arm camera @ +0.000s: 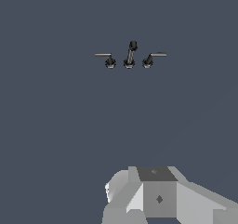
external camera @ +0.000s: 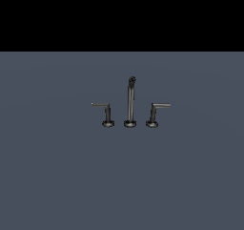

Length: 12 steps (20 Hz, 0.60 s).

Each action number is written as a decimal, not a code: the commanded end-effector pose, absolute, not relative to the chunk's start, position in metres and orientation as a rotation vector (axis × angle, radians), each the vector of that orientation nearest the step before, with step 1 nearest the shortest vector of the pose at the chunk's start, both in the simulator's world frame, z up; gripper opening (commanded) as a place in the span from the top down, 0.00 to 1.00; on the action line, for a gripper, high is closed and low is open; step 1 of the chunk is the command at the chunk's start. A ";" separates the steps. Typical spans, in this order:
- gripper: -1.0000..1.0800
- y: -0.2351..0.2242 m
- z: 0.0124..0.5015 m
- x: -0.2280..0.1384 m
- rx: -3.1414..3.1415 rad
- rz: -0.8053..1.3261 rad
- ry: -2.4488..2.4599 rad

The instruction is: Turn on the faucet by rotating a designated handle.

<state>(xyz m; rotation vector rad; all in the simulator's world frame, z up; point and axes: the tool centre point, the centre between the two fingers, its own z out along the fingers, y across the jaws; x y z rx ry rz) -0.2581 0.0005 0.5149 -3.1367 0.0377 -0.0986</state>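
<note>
In the wrist view, the nearest thing is the grey and white body of the gripper (arm camera: 160, 197), which fills the lower part of that picture. Only its blocky housing can be seen. The fingers are not visible, so it cannot be told whether the gripper is open or closed. It holds nothing that can be seen, and it is well apart from the faucet. In the exterior view the arm does not appear.

Farther away, the faucet (external camera: 130, 102) stands on a plain blue-grey surface (external camera: 57, 176), near the middle of it and away from all its edges. It is a small dark grey set of three pieces in one row, each on its own round base, and the bases stand near to each other without touching.

On the exterior view's right stands the handle (external camera: 156, 112), an L-shaped lever with a slightly slanted post; its thicker bar points outward to the exterior view's right. In the middle rises the tall thin spout post (external camera: 130, 100), the highest piece, with a small head on the top. On the exterior view's left stands the other lever (external camera: 105, 112), with an upright post and a thinner bar which points to the exterior view's left.

Behind the surface, the exterior view shows only a black background (external camera: 122, 16).
</note>
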 end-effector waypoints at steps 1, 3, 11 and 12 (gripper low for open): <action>1.00 0.001 0.515 -0.258 -3.137 -0.099 0.038; 1.00 0.001 0.514 -0.257 -3.137 -0.098 0.042; 1.00 0.005 0.497 -0.242 -3.133 -0.095 0.142; 1.00 0.006 0.493 -0.238 -3.132 -0.094 0.164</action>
